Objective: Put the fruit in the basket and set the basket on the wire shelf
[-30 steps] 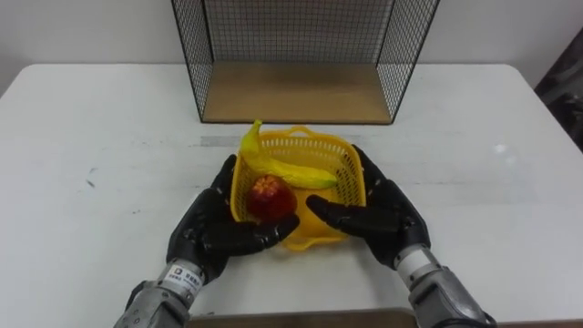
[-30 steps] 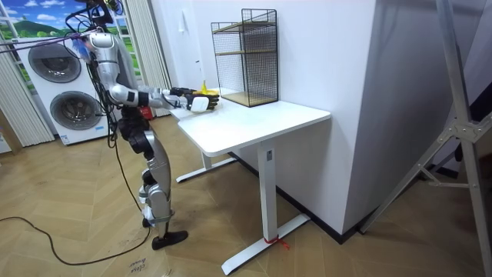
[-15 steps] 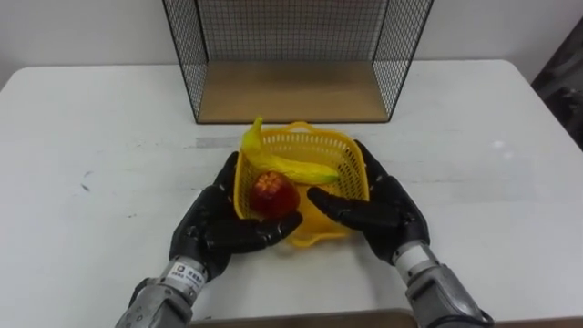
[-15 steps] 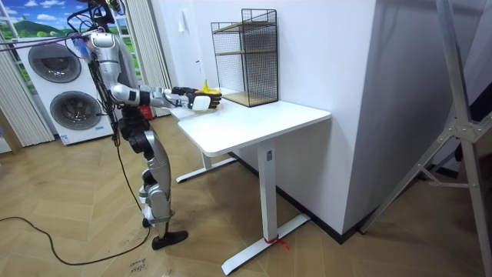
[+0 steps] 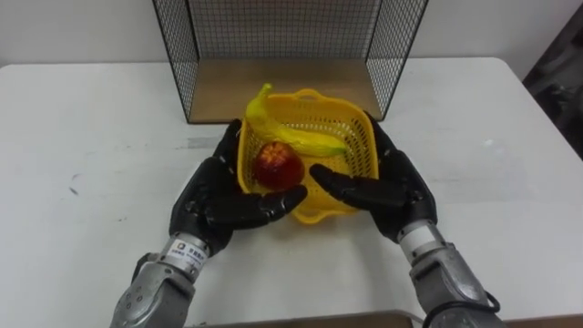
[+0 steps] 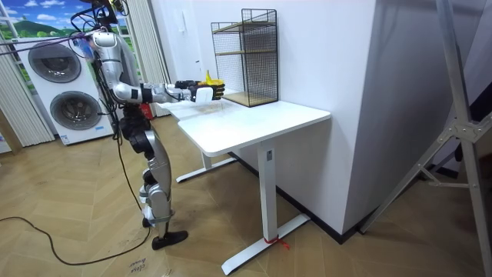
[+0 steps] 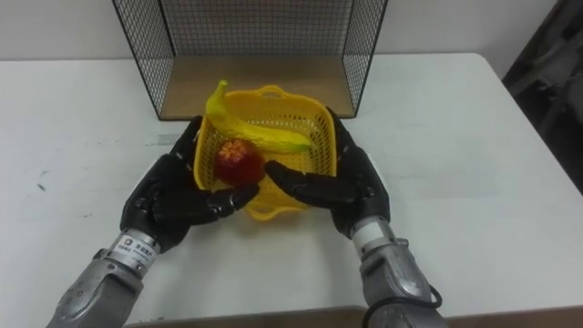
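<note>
A yellow plastic basket (image 5: 352, 117) is held off the white table (image 5: 510, 219) between my two black hands, just in front of the wire shelf (image 5: 282, 87). In it lie a banana (image 5: 271, 128) and a red apple (image 5: 276, 166). My left hand (image 5: 211, 196) wraps the basket's left side, thumb across the front. My right hand (image 5: 393, 189) grips the right side the same way. In the room view the basket (image 6: 209, 80) hangs above the table's edge, close to the shelf (image 6: 246, 54).
The shelf has black mesh walls and a wooden floor at table level, open toward me. Bare table lies to either side. In the room view I stand at the table's end, with washing machines (image 6: 58, 92) behind me.
Both hands have lifted the basket and carried it forward, toward the shelf's opening. The fruit has stayed inside.
</note>
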### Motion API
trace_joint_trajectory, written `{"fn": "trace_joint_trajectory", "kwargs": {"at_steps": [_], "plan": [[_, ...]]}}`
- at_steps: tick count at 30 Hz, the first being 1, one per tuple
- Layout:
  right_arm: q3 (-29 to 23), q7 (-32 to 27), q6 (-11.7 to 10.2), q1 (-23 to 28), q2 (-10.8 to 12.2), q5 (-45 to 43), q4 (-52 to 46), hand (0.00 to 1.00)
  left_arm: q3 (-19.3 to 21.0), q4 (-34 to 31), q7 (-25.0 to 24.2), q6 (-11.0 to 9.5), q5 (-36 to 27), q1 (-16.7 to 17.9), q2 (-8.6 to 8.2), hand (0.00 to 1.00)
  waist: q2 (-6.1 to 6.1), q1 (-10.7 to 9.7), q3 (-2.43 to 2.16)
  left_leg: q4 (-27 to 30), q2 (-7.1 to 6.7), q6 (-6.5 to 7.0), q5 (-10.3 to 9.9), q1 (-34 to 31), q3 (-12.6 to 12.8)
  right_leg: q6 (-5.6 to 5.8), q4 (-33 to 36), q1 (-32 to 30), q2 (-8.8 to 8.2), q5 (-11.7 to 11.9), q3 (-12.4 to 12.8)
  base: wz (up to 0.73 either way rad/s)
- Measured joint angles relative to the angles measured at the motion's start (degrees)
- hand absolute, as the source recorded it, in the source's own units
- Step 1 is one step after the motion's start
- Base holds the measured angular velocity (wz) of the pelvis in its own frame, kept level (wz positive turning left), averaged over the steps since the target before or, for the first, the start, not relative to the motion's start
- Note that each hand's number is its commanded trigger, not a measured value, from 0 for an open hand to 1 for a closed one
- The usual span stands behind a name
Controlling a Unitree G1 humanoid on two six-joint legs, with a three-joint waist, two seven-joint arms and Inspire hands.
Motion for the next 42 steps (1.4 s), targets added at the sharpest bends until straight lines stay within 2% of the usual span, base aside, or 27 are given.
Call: {"fn": "trace_joint_trajectory", "kwargs": {"at_steps": [5,12,17,25,27,29,32,35,36,37,38,39,40,41,42], "plan": [[-0.1,-1.1,-0.5,-0.2,-0.5,0.1,-2.0,0.00,0.0,-0.3,0.1,-0.5,0.0,-1.9,-0.14,0.00,0.02,0.0,0.00,0.0,0.03,0.00,0.0,0.1,0.0,-0.08,0.0,0.2,0.01,0.1,-0.2,0.00],[0.0,-1.1,-0.5,-0.3,-0.5,-0.3,-2.0,0.00,0.5,-0.3,0.1,-0.6,0.0,-1.9,-0.12,0.00,0.26,0.2,0.02,0.0,0.20,-0.02,0.0,0.2,0.1,-0.18,0.3,0.0,0.22,0.3,0.1,0.00],[0.0,-1.1,-0.5,-0.5,-0.5,-2.0,-2.0,0.00,0.6,-0.3,0.1,-0.6,0.0,-1.9,-0.27,0.00,0.89,0.3,-0.02,-0.1,0.37,-0.05,0.0,0.9,0.6,-0.18,1.2,0.0,0.35,0.3,0.6,-0.05],[-0.2,-1.3,-0.4,-1.1,-0.5,-2.6,-2.4,0.00,0.7,-0.3,0.6,-0.6,0.1,-1.9,-0.18,0.00,0.83,0.2,0.02,0.8,0.45,-0.20,-0.2,0.8,0.6,-0.32,2.3,-0.1,0.29,0.1,0.4,0.00],[-0.2,-1.1,-0.4,-1.3,-0.4,-2.5,-2.4,0.00,1.1,-0.3,0.6,-0.6,0.1,-1.9,0.01,0.00,0.52,0.3,0.04,2.1,0.58,-0.40,-0.8,0.4,0.6,-0.47,3.9,-0.6,0.32,-0.7,0.5,0.00],[-0.1,-0.4,-0.4,-1.3,-0.3,-2.9,-2.4,0.00,1.8,-0.1,0.6,-0.6,0.2,-1.9,-0.14,0.00,0.15,0.5,0.16,6.9,1.45,-0.88,-2.7,-1.9,0.5,-1.08,6.9,-2.1,0.80,-2.1,0.5,-0.02],[0.0,0.4,-0.4,-1.3,-0.4,-2.7,-2.4,0.00,2.6,0.3,0.6,-0.6,0.1,-1.9,-0.16,0.00,-0.62,1.7,0.39,14.1,2.80,-1.76,-4.5,-4.8,0.8,-2.15,10.3,-3.8,1.46,-4.3,0.6,-0.08],[0.0,0.6,-0.4,-1.2,-0.3,-2.8,-2.4,0.00,2.7,0.7,0.6,-0.6,0.1,-1.8,-0.30,0.00,-0.65,2.2,0.44,20.8,4.00,-1.83,-4.5,-6.8,1.1,-2.98,12.3,-3.9,2.15,-6.0,1.4,-0.03],[0.0,0.6,-0.4,-1.2,-0.4,-2.7,-2.4,0.00,2.7,0.7,0.6,-0.6,0.1,-1.8,-0.31,0.00,-0.60,2.1,0.30,21.8,4.22,-1.83,-4.5,-7.3,0.9,-3.32,12.5,-3.9,2.09,-6.2,1.6,-0.07],[-0.1,0.6,-0.4,-1.5,-0.4,-2.6,-2.4,0.00,2.9,0.7,0.6,-0.6,0.1,-1.9,-0.21,0.00,-0.68,2.2,0.36,24.0,4.30,-1.78,-4.0,-8.9,0.1,-3.98,13.1,-3.6,2.15,-6.5,2.1,0.04],[-0.1,0.6,-0.3,-1.6,-0.2,-2.4,-2.4,0.00,2.9,1.2,0.6,-0.6,0.1,-1.9,-0.21,0.00,-0.91,2.1,0.40,24.4,3.19,-2.12,-4.0,-11.1,-1.5,-4.24,13.2,-3.5,1.85,-6.5,2.5,0.13],[-0.1,0.6,-0.2,-1.7,-0.3,-2.2,-2.4,0.00,2.8,1.3,0.6,-0.5,0.1,-2.0,-0.41,0.00,-1.11,1.7,0.39,22.8,2.30,-2.13,-4.0,-12.4,-1.7,-4.22,13.1,-3.6,1.55,-6.6,2.7,0.18],[-0.2,0.6,0.3,-2.0,-0.8,-2.1,-2.3,0.00,2.6,1.3,0.4,-0.5,0.1,-2.1,-0.76,0.00,-1.51,1.8,0.53,18.3,1.01,-2.02,-3.1,-15.3,-1.7,-4.00,13.3,-4.0,1.08,-6.7,3.2,-0.12],[-0.5,0.6,0.8,-2.2,-1.1,-2.2,-2.3,0.00,2.6,1.3,0.4,-0.5,0.2,-2.1,-0.81,0.00,-1.44,2.6,0.51,13.7,0.02,-1.46,0.6,-17.4,-1.6,-3.47,13.5,-4.1,0.95,-7.0,4.2,-0.38],[-0.4,0.6,1.1,-2.2,-1.4,-2.3,-2.3,0.00,2.6,1.3,0.4,-0.5,0.2,-2.1,-0.89,0.00,-1.20,3.3,0.30,12.1,-0.26,-1.36,2.7,-17.9,-1.8,-3.35,13.8,-4.1,0.82,-7.1,4.6,-0.62]]}}
